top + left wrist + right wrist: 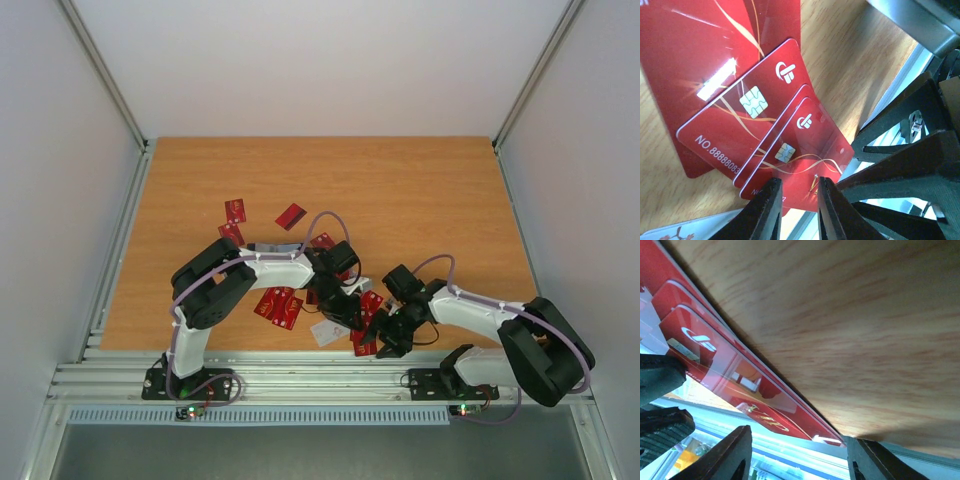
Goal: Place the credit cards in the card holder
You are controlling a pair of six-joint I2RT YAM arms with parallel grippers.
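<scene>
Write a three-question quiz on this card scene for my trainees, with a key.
1. True or false: every card in the top view is red.
2. In the left wrist view, the red cards beyond the left gripper lie: A) overlapped in a fan; B) standing on edge; C) spread apart, none touching.
3. Fill in: the right gripper stands with its jaws ___ at the red cards' corner.

Key
1. False: a white card lies near the near edge of the table.
2. A.
3. open.
</scene>
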